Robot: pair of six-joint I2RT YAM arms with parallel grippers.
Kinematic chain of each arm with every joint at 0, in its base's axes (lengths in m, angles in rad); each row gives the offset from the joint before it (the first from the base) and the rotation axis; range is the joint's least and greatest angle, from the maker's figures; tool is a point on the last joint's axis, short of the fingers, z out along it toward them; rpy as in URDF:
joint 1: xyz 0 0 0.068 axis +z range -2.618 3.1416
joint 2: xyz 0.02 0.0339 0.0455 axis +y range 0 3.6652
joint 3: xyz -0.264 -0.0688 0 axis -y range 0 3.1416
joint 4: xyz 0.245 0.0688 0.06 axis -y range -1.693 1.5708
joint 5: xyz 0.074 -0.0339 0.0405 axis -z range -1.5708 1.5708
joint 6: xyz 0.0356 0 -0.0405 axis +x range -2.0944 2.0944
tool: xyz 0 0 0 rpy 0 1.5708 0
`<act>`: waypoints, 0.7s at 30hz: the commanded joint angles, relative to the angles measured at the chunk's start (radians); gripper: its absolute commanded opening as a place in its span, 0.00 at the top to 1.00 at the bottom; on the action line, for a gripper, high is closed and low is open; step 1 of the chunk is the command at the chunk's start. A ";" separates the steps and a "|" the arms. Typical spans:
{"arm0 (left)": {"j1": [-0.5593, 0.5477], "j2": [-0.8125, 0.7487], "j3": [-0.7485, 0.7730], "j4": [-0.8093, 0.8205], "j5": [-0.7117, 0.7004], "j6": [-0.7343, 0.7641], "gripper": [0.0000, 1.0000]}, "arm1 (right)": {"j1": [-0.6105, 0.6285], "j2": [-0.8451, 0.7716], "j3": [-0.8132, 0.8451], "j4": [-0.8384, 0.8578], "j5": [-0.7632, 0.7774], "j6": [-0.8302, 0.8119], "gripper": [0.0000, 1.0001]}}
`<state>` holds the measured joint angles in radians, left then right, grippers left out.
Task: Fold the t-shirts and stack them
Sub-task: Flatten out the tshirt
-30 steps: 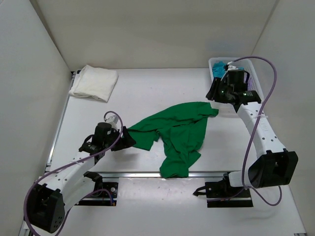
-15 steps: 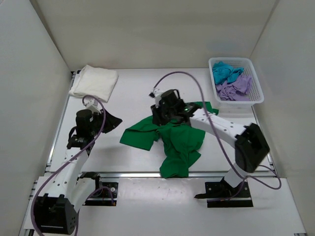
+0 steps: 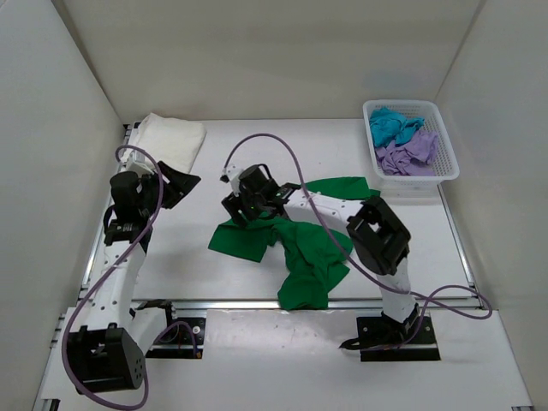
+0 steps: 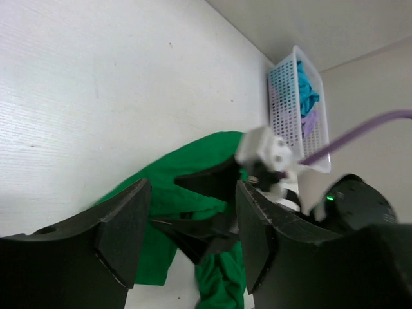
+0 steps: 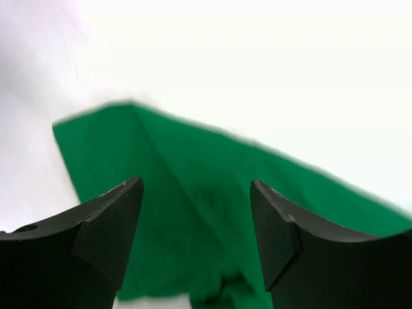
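The green t-shirt (image 3: 312, 257) lies crumpled mid-surface, not flat enough to fold yet. The right arm (image 3: 330, 210) reaches across it so that its jaws, spread wide and holding nothing, hover over the shirt's left flap, probably to pinch that edge and draw it out. The left arm (image 3: 128, 248) stands aside, jaws likewise apart and empty, leaving room. The cream-white t-shirt (image 3: 167, 141) sits folded at the far left corner, seemingly the stack's base; the teal t-shirt (image 3: 390, 124) and lilac t-shirt (image 3: 409, 152) wait in the basket (image 3: 447, 145)
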<state>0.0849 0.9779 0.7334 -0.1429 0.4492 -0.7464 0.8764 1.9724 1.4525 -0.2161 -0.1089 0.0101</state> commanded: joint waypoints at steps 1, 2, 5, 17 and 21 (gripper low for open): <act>-0.013 -0.047 0.053 0.003 0.002 -0.014 0.34 | 0.041 0.127 0.140 -0.024 0.066 -0.090 0.35; -0.016 -0.054 0.069 -0.003 0.002 -0.011 0.35 | 0.042 0.140 0.178 -0.040 0.071 -0.094 0.35; 0.006 -0.067 0.113 -0.038 0.025 0.010 0.34 | 0.056 0.190 0.229 -0.052 0.094 -0.113 0.35; 0.012 -0.091 0.187 -0.080 0.019 0.010 0.35 | 0.069 0.310 0.364 -0.124 0.097 -0.110 0.75; 0.015 -0.103 0.230 -0.101 0.016 0.018 0.34 | 0.009 0.272 0.367 -0.140 0.080 -0.072 1.00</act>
<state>0.0917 0.9115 0.9005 -0.2230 0.4568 -0.7410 0.9367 2.2765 1.7824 -0.3531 -0.0315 -0.0887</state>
